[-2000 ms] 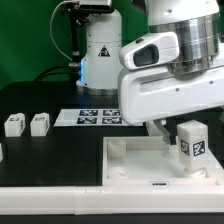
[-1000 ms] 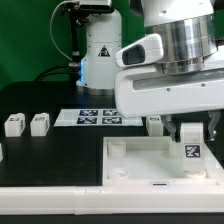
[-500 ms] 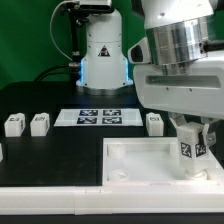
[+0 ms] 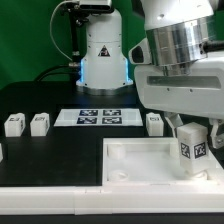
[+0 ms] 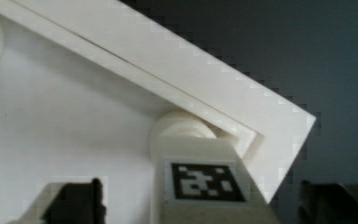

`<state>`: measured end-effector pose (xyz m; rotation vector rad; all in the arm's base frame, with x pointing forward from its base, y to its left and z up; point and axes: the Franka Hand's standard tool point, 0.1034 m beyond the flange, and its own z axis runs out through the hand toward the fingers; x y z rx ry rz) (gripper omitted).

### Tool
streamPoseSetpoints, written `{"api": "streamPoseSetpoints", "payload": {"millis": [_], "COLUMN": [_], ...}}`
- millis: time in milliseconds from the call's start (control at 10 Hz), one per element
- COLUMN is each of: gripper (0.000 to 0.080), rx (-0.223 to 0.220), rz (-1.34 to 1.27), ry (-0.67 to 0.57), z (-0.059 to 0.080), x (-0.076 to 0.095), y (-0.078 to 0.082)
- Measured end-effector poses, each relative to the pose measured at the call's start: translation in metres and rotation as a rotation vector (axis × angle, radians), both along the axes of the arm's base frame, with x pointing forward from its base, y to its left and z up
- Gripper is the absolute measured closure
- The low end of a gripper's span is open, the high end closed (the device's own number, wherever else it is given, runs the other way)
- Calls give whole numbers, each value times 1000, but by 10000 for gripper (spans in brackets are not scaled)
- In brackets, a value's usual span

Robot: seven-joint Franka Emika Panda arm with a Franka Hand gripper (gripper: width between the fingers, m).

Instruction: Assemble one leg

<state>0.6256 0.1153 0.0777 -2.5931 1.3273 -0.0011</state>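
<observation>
Since the black surface (image 4: 55,150) carries everything, we start there: the arm (image 4: 175,70) fills the exterior view's right. Beneath it lies the large white panel (image 4: 140,165), at the near edge of the surface. Behind the panel the marker board (image 4: 98,117) lies flat. Three spare legs (image 4: 13,124) (image 4: 39,123) (image 4: 154,122) stand apart on the surface, two towards the exterior view's left and one just beyond the panel's far edge.

The leg (image 4: 191,150) in hand stands on the panel at its near corner on the exterior view's right. In the wrist view its foot sits at the rounded socket (image 5: 202,128) in that corner. The gripper (image 5: 202,205) straddles it with its fingers (image 5: 73,200) spread, and a clear gap shows on each side, so nothing is being pinched.

We judge that the step is seating the leg in its corner socket. It looks placed but perhaps not yet fastened, and we cannot tell how deep it sits. The next move probably calls for closing squarely on the two side faces and turning the leg about its own axis. Otherwise the gripper should rise straight up so neither finger clips it.

Its long axis runs vertically, upright as far as we can see. Tagged faces point towards the exterior camera and another shows in the wrist view.
</observation>
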Motion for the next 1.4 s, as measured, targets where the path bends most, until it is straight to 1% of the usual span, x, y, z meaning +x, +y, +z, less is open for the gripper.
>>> {"api": "streamPoseSetpoints", "payload": {"millis": [100, 300, 400, 600, 700, 800, 1000, 1100, 1200, 1400], "gripper": [172, 156, 156, 150, 150, 150, 150, 177, 177, 505], "rx": [-14, -47, -60, -84, -96, -121, -125, -125, -125, -126], "rz": [129, 420, 550, 850, 935, 1081, 1114, 1113, 1113, 1113], "ry": [-27, -84, -114, -144, -152, -162, -167, -166, -166, -166], "z": [0, 0, 2, 4, 5, 6, 5, 5, 5, 5], "x": [0, 0, 4, 9, 11, 11, 11, 11, 11, 11], "y": [-1, -2, -3, -4, -1, 0, -1, -1, -1, -1]}}
